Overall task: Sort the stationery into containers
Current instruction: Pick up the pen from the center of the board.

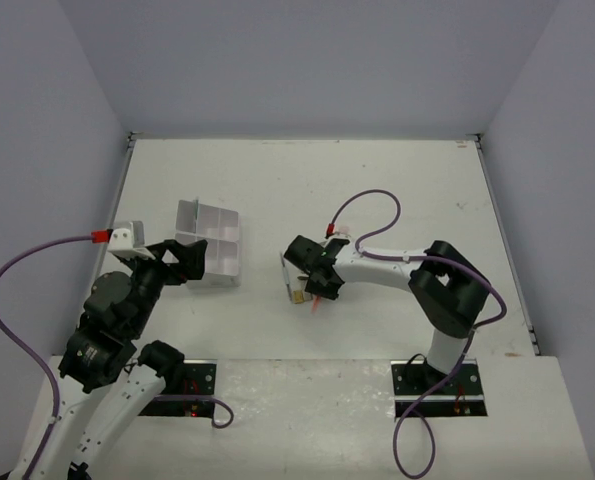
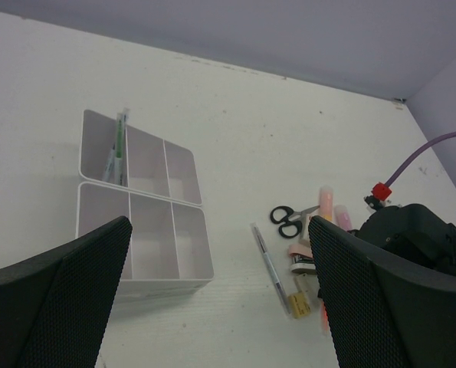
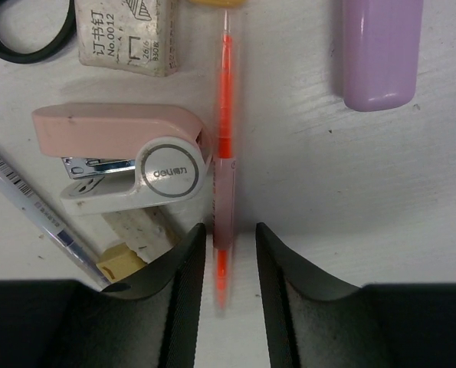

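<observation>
The right gripper point(image 3: 230, 228) hangs low over the table point(image 1: 377, 180), its jaws narrowed to a slim gap astride the red pen point(image 3: 225, 130). One finger stands on each side of the pen's pale pink section, with a sliver of table showing on both sides, so nothing is pinched yet. Lining up along the pen's length lets the fingers meet it across its thin width. The fit is tight. The pink stapler point(image 3: 124, 157) lies just beside the pen at nine o'clock, close to the finger on that side, and the tan eraser point(image 3: 120, 261) and grey pen point(image 3: 28, 199) crowd in at eight o'clock. The staple box point(image 3: 124, 34) and scissors point(image 3: 21, 31) sit at eleven o'clock, and the lilac bar point(image 3: 381, 50) at one o'clock, apart from the fingers. The organiser box point(image 1: 212, 240) stands at nine o'clock from this pile, well apart, with a green pen point(image 2: 119, 149) already in one far corner compartment. The left gripper point(image 1: 187, 258) stays high above the table, jaws spread wide and empty.
</observation>
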Robot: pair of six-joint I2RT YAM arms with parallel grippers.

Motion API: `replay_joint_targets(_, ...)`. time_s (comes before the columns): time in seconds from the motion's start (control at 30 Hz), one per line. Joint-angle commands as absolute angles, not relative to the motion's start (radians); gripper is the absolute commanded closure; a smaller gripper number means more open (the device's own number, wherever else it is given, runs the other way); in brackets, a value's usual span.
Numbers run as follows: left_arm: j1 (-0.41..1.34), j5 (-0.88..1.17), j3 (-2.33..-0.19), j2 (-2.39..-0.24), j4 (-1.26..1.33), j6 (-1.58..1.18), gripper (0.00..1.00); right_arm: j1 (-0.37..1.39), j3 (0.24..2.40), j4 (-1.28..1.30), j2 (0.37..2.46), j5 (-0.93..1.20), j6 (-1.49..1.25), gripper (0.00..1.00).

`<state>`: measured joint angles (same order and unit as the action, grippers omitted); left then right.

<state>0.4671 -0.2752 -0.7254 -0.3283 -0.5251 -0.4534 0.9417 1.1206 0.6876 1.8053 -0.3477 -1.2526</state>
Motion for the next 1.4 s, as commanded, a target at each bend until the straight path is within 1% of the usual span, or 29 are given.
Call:
replay_joint_targets(0.0, 0.471, -0.281, -0.732, -0.330, -0.526, -0.452, 0.00, 0.939, 1.107, 0.674, 1.824, -0.333, -1.271, 0.72)
replay_joint_targets(0.07, 0.471, -0.281, -0.733, -0.336, -0.528, -0.453, 0.00, 0.938, 1.093, 0.672, 1.825, -0.326, -1.268, 0.81)
replay_joint_targets(0.1, 0.471, -0.281, -0.733, -0.339, -0.528, -0.453, 0.00, 0.937, 1.089, 0.672, 1.827, -0.321, -1.267, 0.90)
replay_joint_targets(0.13, 0.472, -0.282, -0.733, -0.340, -0.528, -0.453, 0.00, 0.937, 1.080, 0.672, 1.825, -0.316, -1.268, 0.95)
replay_joint_targets(0.17, 0.472, -0.284, -0.733, -0.340, -0.529, -0.454, 0.00, 0.937, 1.069, 0.672, 1.823, -0.311, -1.270, 0.99)
replay_joint_targets(0.2, 0.472, -0.287, -0.733, -0.342, -0.530, -0.455, 0.00, 0.937, 1.050, 0.670, 1.817, -0.304, -1.275, 1.00)
replay_joint_targets(0.3, 0.471, -0.295, -0.735, -0.351, -0.534, -0.458, 0.00, 0.939, 1.000, 0.660, 1.786, -0.296, -1.286, 1.00)
replay_joint_targets(0.4, 0.471, -0.288, -0.736, -0.362, -0.531, -0.458, 0.00, 0.954, 0.921, 0.659, 1.664, -0.308, -1.301, 1.00)
replay_joint_targets(0.5, 0.471, -0.263, -0.738, -0.376, -0.520, -0.452, 0.00, 1.026, 0.891, 0.726, 1.528, -0.396, -1.317, 1.00)
replay_joint_targets(0.7, 0.471, -0.188, -0.746, -0.390, -0.501, -0.442, 0.00, 1.169, 1.020, 0.984, 1.456, -0.579, -1.362, 1.00)
replay_joint_targets(0.77, 0.471, -0.150, -0.737, -0.379, -0.476, -0.456, 0.00, 1.188, 1.049, 1.005, 1.422, -0.597, -1.346, 1.00)
replay_joint_targets(0.87, 0.471, -0.084, -0.732, -0.377, -0.459, -0.487, 0.00, 1.210, 1.058, 0.951, 1.359, -0.599, -1.298, 1.00)
replay_joint_targets(0.9, 0.471, -0.064, -0.732, -0.379, -0.444, -0.511, 0.00, 1.226, 1.050, 0.915, 1.304, -0.592, -1.242, 1.00)
replay_joint_targets(0.97, 0.471, 0.014, -0.727, -0.379, -0.421, -0.538, 0.00, 1.244, 1.024, 0.786, 1.233, -0.586, -1.133, 1.00)
replay_joint_targets(1.0, 0.471, 0.074, -0.727, -0.379, -0.379, -0.565, 0.00, 1.255, 0.960, 0.684, 1.164, -0.576, -1.057, 1.00)
replay_joint_targets(1.1, 0.471, 0.209, -0.717, -0.373, -0.308, -0.624, 0.00, 1.262, 0.869, 0.504, 1.034, -0.517, -0.933, 1.00)
replay_joint_targets(1.13, 0.471, 0.236, -0.715, -0.370, -0.262, -0.639, 0.00, 1.261, 0.811, 0.398, 0.955, -0.495, -0.865, 1.00)
replay_joint_targets(1.2, 0.471, 0.299, -0.710, -0.363, -0.191, -0.679, 0.00, 1.261, 0.756, 0.291, 0.856, -0.445, -0.785, 1.00)
replay_joint_targets(1.27, 0.471, 0.342, -0.704, -0.363, -0.149, -0.694, 0.00, 1.262, 0.739, 0.233, 0.797, -0.393, -0.726, 1.00)
replay_joint_targets(1.37, 0.471, 0.449, -0.661, -0.386, 0.016, -0.767, 0.00, 1.262, 0.733, 0.174, 0.743, -0.272, -0.635, 1.00)
